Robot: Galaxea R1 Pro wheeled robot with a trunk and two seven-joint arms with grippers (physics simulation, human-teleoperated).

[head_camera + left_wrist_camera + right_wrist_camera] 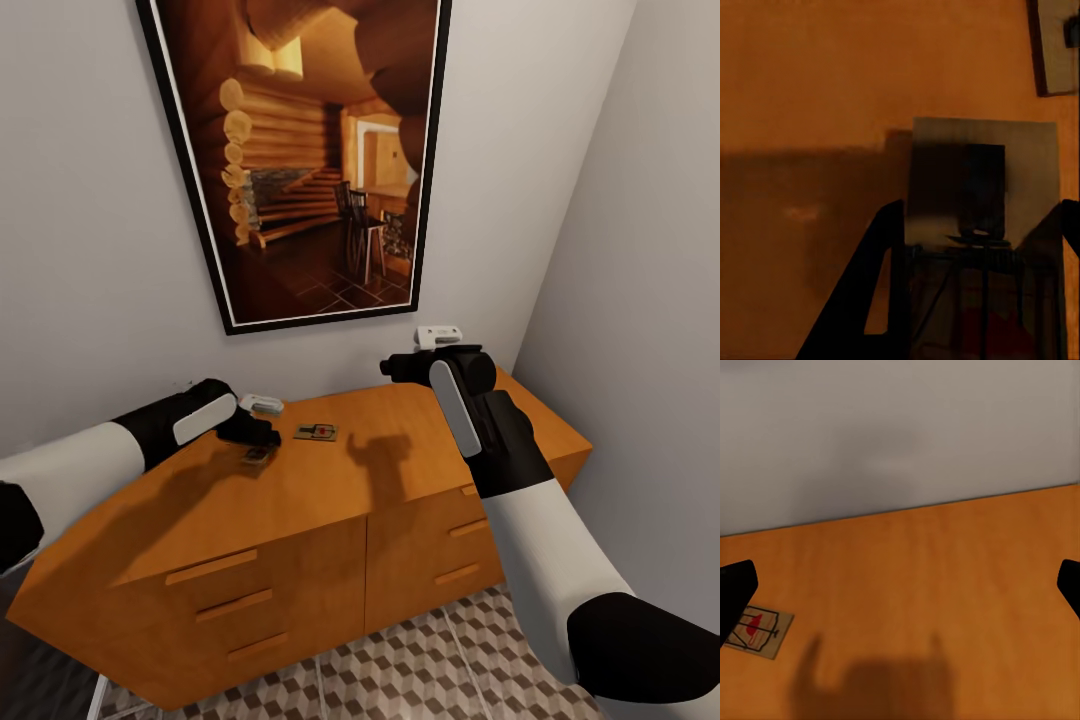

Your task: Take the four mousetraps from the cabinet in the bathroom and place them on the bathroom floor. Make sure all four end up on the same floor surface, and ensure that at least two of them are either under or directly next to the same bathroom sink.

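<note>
Cabinet: orange-brown wood, broad flat top, drawer fronts w/ bar handles, set against a grey wall under a large framed picture of a log-cabin interior. Floor: cube-pattern tiles, brown/beige/white, visible in front of the cabinet base. Mousetrap A: small dark slab on cabinet top, left portion, directly beneath the left gripper; in the left wrist view the same trap lies flat on the wood btwn the two dark fingers, one each side, tips apart w/ trap in the gap; whether they touch its edges can't be told. Mousetrap B: tan slab w/ red mark and thin wire, flat on the top just right of trap A, nearer the wall; seen also in the right wrist view near the left finger edge, and a corner of it in the left wrist view. Right gripper: held above the cabinet top, right-centre, well apart from both traps, casting a shadow on the wood; its fingers spread wide at the frame's edges, nothing btwn them. Small white part on the right wrist, type unclear.
</note>
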